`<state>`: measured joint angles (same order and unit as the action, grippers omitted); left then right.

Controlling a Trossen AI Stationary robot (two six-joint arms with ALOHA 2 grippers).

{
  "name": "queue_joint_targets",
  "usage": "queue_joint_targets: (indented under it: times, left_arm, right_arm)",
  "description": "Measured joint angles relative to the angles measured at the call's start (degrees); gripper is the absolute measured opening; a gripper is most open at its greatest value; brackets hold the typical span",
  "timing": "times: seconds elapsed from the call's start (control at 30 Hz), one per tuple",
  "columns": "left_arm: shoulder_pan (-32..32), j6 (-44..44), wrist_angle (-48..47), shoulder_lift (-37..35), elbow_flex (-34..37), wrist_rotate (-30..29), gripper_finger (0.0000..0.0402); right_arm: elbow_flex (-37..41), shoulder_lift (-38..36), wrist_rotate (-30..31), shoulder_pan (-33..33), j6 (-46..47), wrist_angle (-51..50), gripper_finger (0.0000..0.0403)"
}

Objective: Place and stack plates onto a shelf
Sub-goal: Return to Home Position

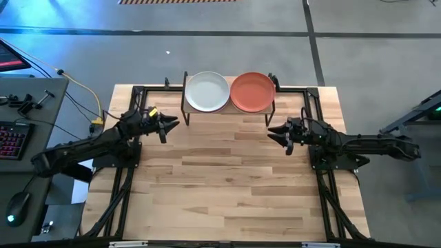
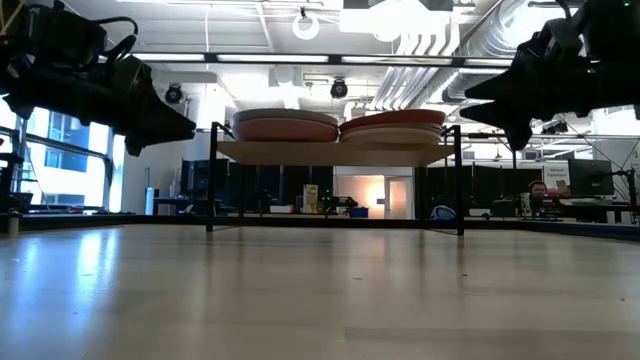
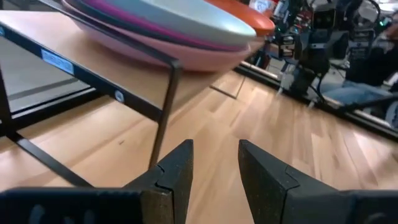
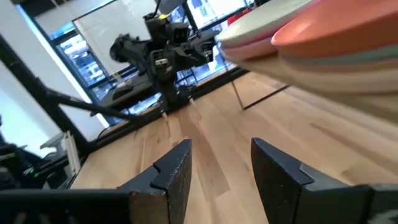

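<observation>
The shelf [image 2: 330, 152] is seen at upper centre of the high view, with the left stack [image 2: 285, 125] topped by a white plate [image 1: 207, 91] and the right stack [image 2: 392, 127] by an orange plate [image 1: 252, 92]. The left gripper [image 1: 173, 124] is held just lower left of the shelf, fingers parted narrowly, nothing gripped. The right gripper [image 1: 272, 133] is held just below its right end, parted slightly wider, nothing gripped.
</observation>
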<state>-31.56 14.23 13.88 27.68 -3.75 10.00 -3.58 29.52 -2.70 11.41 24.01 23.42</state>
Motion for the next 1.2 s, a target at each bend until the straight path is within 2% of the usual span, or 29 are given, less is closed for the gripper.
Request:
queue_joint_targets:
  times: [0.2,0.5,0.7,0.97,1.2]
  left_arm:
    - [1.77,-0.90,3.57,0.00,3.11,0.28,0.0117]
    - [3.24,-2.84,3.21,0.00,3.12,1.44,0.0117]
    - [3.24,-4.98,3.18,0.00,3.12,1.51,0.0117]
    - [3.24,-3.96,2.34,0.00,3.10,1.51,0.0117]
    - [3.20,-3.93,-1.22,0.05,3.08,1.46,0.0117]
  right_arm:
    - [0.88,0.00,1.07,-3.06,-0.11,-0.36,0.0147]
    - [0.88,0.00,4.94,-6.59,-1.75,-3.11,0.0147]
    - [0.85,0.04,8.85,-7.10,4.86,-11.09,0.0147]
    - [0.85,0.02,8.07,-7.09,7.06,-19.67,0.0147]
    - [0.85,0.00,4.26,-7.08,8.60,-23.91,0.0147]
